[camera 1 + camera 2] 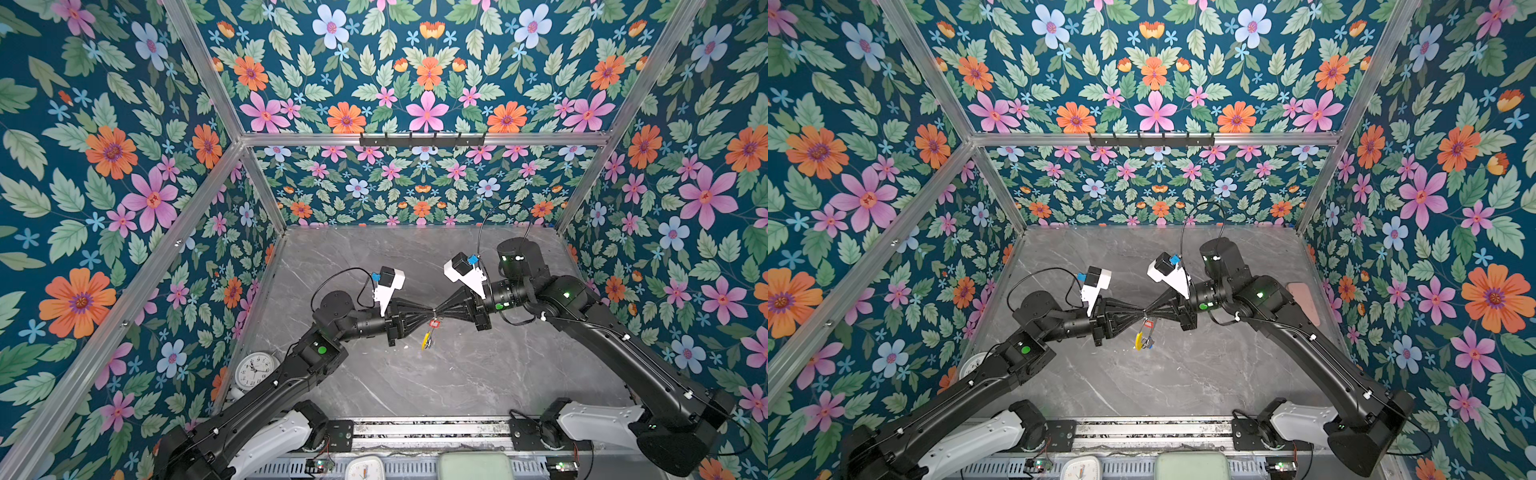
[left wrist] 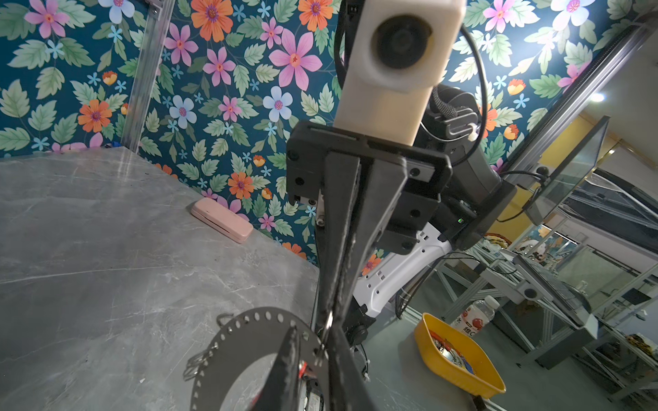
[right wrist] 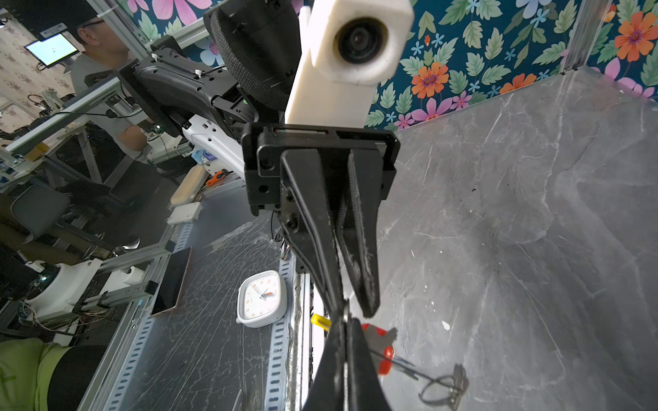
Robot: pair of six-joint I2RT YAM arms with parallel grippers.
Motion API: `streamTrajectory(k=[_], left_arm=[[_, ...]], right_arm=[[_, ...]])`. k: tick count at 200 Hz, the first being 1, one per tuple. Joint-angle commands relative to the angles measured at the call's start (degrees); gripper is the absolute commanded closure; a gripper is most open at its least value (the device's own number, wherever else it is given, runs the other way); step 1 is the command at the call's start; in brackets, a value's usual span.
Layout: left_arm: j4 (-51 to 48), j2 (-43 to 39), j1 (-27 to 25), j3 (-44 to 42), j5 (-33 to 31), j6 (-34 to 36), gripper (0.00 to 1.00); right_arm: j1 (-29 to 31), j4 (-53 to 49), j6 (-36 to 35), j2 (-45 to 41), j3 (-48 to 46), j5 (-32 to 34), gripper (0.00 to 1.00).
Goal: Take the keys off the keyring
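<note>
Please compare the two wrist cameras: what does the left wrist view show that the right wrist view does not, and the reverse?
Only the left wrist view shows a pink case lying on the table by the floral wall, and a yellow tray beyond the table. Only the right wrist view shows a square white clock with a dark flat device beside it. Both show the keyring gripped by the right gripper, the left gripper facing it tip to tip, and the grey table.
</note>
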Motion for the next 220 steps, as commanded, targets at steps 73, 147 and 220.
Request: streamTrajectory(k=[73,147,220], left_arm=[[9.7,-0.7,-0.1,-2.7,-1.0,-2.7,0.98],[22.6,-2.3,-0.1,-7.1,-7.1,-3.2,0.97],[41.1,2.5,-0.1,-10.9,-10.7,-5.3,0.97]], right_arm=[[0.1,7.8,3.7,-1.9,-1.9,-0.9,0.87],[0.1,43.4,25.4,-11.6,-18.5,8.3,0.55],[1.5,67.4,39.0,-12.4,-29.6,13.2,0.54]])
